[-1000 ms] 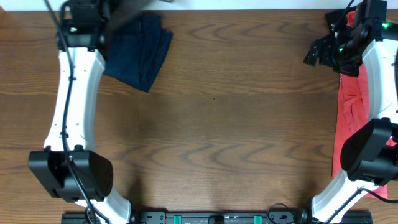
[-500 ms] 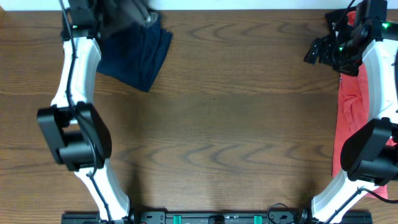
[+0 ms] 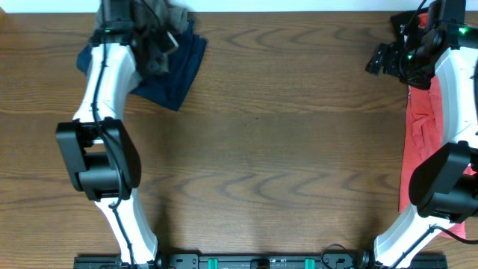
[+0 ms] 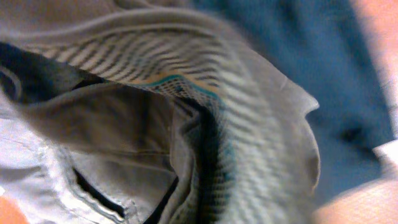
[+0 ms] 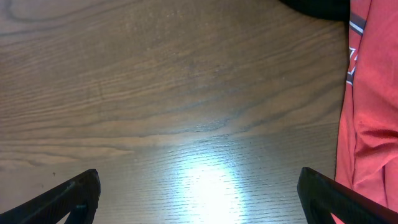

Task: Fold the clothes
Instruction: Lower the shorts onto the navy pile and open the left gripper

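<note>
Nearest the arm bases, on the R side, a red garment (image 3: pixel 422 134) lies in a long strip along the edge of the wood table (image 3: pixel 284 149), running from the near R corner toward the far edge, partly under the R arm. Further out, the R claw (image 5: pixel 199 190) hangs above the tabletop w/ its jaws released wide. In the R wrist view both fingertips (image 5: pixel 74 193) show at the lower corners, well apart, w/ only wood grain and a light glare btw them. The red cloth's edge is off to the R. Past it, at the far R corner, a black garment (image 5: pixel 317 5) sits just beside the red one. On the L side the L arm stretches from the near edge to the far L corner, where a navy garment (image 3: pixel 179 75) lies rumpled. The grey-taupe shorts (image 3: pixel 158 41) are at that far L corner too, bunched, overlapping the navy garment as seen from above and right against the L claw (image 3: pixel 133 16). The L wrist view is filled w/ them, blurred: grey folds, a pale striped inner lining (image 4: pixel 249 143) w/ a teal line along its edge, and navy cloth behind at upper R. The L claw's fingers are hidden by cloth in both views, so can't tell if it's clenched on the shorts or let go.
</note>
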Controlling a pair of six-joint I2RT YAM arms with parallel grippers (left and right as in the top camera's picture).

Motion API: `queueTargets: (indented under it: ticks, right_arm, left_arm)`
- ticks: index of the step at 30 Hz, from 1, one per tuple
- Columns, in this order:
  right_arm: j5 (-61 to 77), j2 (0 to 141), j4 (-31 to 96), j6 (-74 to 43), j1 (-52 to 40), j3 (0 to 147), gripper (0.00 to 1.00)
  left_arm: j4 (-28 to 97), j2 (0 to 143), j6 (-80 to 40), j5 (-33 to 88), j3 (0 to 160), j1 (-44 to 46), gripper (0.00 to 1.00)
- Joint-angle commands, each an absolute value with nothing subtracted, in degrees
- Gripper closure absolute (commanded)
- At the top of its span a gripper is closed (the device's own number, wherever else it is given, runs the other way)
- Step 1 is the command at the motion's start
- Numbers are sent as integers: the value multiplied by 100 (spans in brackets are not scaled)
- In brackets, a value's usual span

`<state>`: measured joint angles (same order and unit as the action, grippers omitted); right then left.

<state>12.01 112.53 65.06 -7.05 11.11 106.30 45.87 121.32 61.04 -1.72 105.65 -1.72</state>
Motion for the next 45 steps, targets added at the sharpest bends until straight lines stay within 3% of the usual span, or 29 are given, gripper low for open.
queueTargets:
  ticks: [1, 2, 13, 19, 27, 37, 45]
  right_arm:
    - [1253, 11220, 6497, -814, 1155, 10589, 1]
    - [1251, 11220, 6499, -814, 1155, 10589, 1]
    - [1251, 11222, 6469, -814, 1155, 10589, 1]
    - [1251, 11222, 6466, -814, 1116, 10589, 1]
    - [1247, 11242, 6471, -812, 965, 10589, 1]
    - [1223, 11262, 6469, -731, 847, 10589, 1]
    - [1247, 11098, 6615, -224, 823, 10755, 1]
  left_arm:
    - [4998, 12055, 5774, -191, 10619, 86, 11]
    - [5111, 12055, 5771, -193, 10619, 156, 2]
    - [4584, 11264, 4501, -174, 10665, 609, 2]
    - [3632, 10768, 3275, 681, 10663, 333, 2]
    - [2196, 11824, 1822, 690, 10615, -235, 2]
    - [2067, 13402, 1146, 687, 10615, -255, 2]
    - [2091, 12674, 1144, 690, 10624, -255, 2]
